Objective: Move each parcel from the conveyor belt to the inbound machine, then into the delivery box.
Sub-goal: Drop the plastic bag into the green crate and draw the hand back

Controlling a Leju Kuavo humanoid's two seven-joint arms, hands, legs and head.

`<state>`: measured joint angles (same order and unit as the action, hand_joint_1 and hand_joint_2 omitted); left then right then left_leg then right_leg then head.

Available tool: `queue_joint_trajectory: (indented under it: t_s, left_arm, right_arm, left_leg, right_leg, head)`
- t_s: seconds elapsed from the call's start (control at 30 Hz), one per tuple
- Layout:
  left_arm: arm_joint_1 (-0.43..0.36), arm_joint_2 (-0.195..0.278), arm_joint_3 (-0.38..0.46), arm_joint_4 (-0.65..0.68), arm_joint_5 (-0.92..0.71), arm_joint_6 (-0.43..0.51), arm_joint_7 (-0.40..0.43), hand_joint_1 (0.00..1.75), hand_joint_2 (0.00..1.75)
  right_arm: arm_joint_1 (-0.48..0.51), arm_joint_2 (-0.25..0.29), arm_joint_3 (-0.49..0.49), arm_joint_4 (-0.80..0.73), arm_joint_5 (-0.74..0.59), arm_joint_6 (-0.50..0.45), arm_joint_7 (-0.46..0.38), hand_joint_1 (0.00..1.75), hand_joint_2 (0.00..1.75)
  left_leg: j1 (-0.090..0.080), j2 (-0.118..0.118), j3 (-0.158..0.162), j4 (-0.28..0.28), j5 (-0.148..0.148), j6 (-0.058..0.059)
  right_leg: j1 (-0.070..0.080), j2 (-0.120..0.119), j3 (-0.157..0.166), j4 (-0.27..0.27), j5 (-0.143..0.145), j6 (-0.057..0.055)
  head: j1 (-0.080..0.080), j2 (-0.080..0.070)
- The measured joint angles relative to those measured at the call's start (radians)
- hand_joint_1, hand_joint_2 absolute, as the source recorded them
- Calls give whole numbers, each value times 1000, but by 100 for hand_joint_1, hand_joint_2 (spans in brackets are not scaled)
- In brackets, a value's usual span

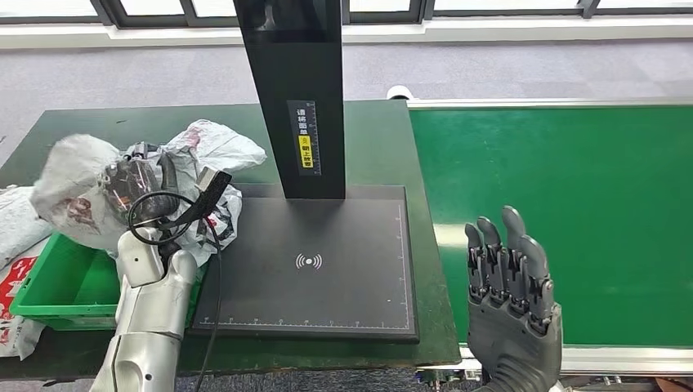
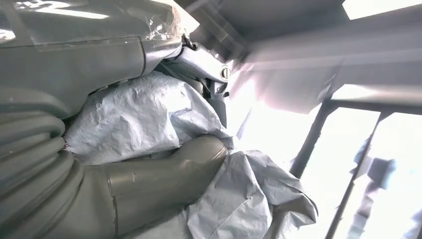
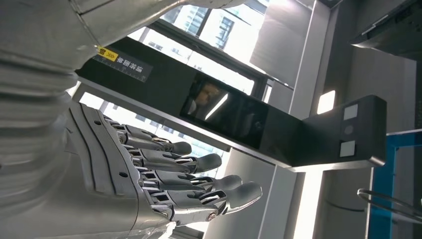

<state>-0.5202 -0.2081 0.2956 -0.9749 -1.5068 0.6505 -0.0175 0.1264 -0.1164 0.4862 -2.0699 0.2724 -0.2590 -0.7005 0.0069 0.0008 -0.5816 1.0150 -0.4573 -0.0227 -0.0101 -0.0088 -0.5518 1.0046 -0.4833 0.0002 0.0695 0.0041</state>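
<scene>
A crumpled grey-white plastic parcel [image 1: 78,175] hangs over the left edge of the inbound machine's black scan plate [image 1: 327,261] and above the green delivery box [image 1: 57,286]. My left hand [image 1: 147,192] grips it, dark fingers wrapped in the bag; up close the thumb [image 2: 169,169] presses into the parcel [image 2: 149,112]. My right hand [image 1: 511,273] stands upright with fingers straight and nothing in it, at the near-left edge of the green conveyor belt [image 1: 572,204]. Its fingers [image 3: 194,181] point up toward the machine's head.
The machine's black post [image 1: 298,90] rises from the back of the scan plate. More bagged parcels [image 1: 12,269] lie at the far left beside the green box. A black cable [image 1: 214,302] runs along the plate's left edge. The dark table [image 1: 384,147] borders the belt.
</scene>
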Motion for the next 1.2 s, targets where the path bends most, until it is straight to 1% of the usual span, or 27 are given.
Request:
queue_joint_trajectory:
  t_s: [0.1, 0.13, 0.2, 0.23, 0.27, 0.33, 0.37, 0.5, 0.57, 0.67, 0.73, 0.8, 0.9, 0.93, 0.97, 1.03, 1.13, 1.2]
  left_arm:
    - [-18, 21, 0, 90, 0, -1, 22, 175, 175]
    - [-22, 27, 0, 114, 0, -2, 25, 144, 175]
    - [-29, 36, 0, 152, 0, -2, 28, 56, 175]
    - [-32, 40, 0, 168, 1, -2, 29, 13, 131]
    - [-36, 43, 0, 182, 4, 1, 28, 0, 87]
    - [-42, 48, 0, 201, 32, 14, 10, 0, 0]
    - [-44, 49, 0, 206, 61, 24, -11, 0, 0]
    - [-44, 50, 0, 197, 239, 39, -137, 0, 0]
    - [-44, 50, 0, 186, 289, 39, -170, 0, 0]
    - [-44, 50, 0, 175, 310, 39, -184, 0, 0]
    - [-42, 50, 0, 164, 348, 39, -208, 0, 0]
    - [-31, 46, 0, 138, 475, 23, -285, 0, 0]
    - [36, 22, 0, 10, 848, -68, -485, 0, 0]
    - [70, 11, 0, -47, 964, -99, -537, 0, 0]
    - [104, -1, -1, -104, 1046, -120, -569, 0, 0]
    - [161, -21, -3, -198, 1119, -141, -590, 0, 0]
    - [209, -39, -6, -294, 1132, -151, -594, 0, 0]
    - [227, -45, -6, -334, 1143, -155, -594, 0, 0]
  right_arm:
    - [-3, 0, 0, 0, -3, -2, 0, 0, 175]
    - [-4, 0, 0, 0, -3, -3, 0, 0, 175]
    - [-4, 0, 0, 0, -2, -5, 0, 0, 175]
    - [-4, 0, 0, 0, -2, -7, 0, 0, 175]
    - [-4, 0, 0, 0, 0, -10, 0, 0, 175]
    - [-3, -1, 0, 0, 8, -20, 0, 0, 175]
    - [-2, -1, 0, 0, 13, -25, 0, 0, 175]
    - [9, -3, 1, 0, 32, -48, 0, 0, 175]
    - [14, -5, 2, 0, 34, -54, 0, 0, 175]
    - [16, -6, 4, 0, 36, -56, 0, 0, 175]
    - [17, -6, 5, 0, 37, -58, 0, 0, 175]
    - [18, -7, 6, 0, 41, -62, 0, 0, 175]
    - [26, -8, 7, 0, 55, -76, 0, 0, 175]
    - [31, -8, 7, 0, 61, -80, 0, 0, 175]
    - [35, -8, 7, 0, 66, -84, 0, 0, 175]
    - [42, -8, 7, 0, 76, -91, 0, 0, 175]
    - [48, -8, 7, 0, 81, -95, 0, 0, 175]
    - [50, -8, 7, 0, 82, -96, 0, 0, 87]
  left_leg:
    - [0, 0, 0, 0, 0, 0]
    - [0, 0, 0, 0, 0, 0]
    - [0, 0, -1, 0, 0, 0]
    - [0, 0, -1, 0, 0, 0]
    - [0, 0, -1, 0, 0, 0]
    - [0, 0, -1, 0, 0, 0]
    - [0, 0, -1, 0, 0, 0]
    - [0, 0, -1, 0, 0, 0]
    - [0, 0, -1, 0, 0, 0]
    - [0, 0, -1, 0, 0, 0]
    - [0, 0, -1, 0, 0, 0]
    - [0, 0, -1, 0, 0, 0]
    - [0, 2, -1, 0, -1, 0]
    - [0, 2, -1, 0, -1, 0]
    - [0, 3, -1, 0, -2, 0]
    - [0, 3, -2, 0, -2, 1]
    - [0, 2, -3, 0, -3, 1]
    - [0, 3, -3, 0, -3, 1]
  right_leg:
    - [0, 1, 0, 0, 0, 0]
    - [0, 1, -1, 0, 0, 0]
    - [0, 1, -1, 0, 0, 0]
    - [0, 1, -1, 0, 0, 0]
    - [0, 1, -1, 0, 0, 0]
    - [0, 1, -1, 0, 0, 0]
    - [0, 1, -1, 0, 0, 0]
    - [0, 0, -1, 0, 0, 0]
    - [0, 0, -1, 0, 0, 0]
    - [0, 0, -1, 0, 0, 0]
    - [0, 1, -1, 0, 0, 0]
    - [0, 1, -1, 0, 0, 0]
    - [0, 2, -1, 0, 0, 0]
    - [0, 3, -1, 0, 0, 0]
    - [0, 3, -2, 0, -1, 0]
    - [0, 3, -2, 0, -1, 0]
    - [0, 2, -3, 0, -1, 0]
    - [0, 3, -3, 0, -1, 0]
  head:
    - [0, 0]
    - [0, 0]
    - [0, 0]
    - [0, 0]
    - [0, 0]
    - [0, 0]
    - [0, 0]
    - [0, 0]
    - [0, 0]
    - [0, 0]
    - [0, 0]
    - [0, 0]
    - [0, 0]
    - [0, 0]
    - [0, 0]
    - [0, 0]
    - [0, 0]
    - [0, 0]
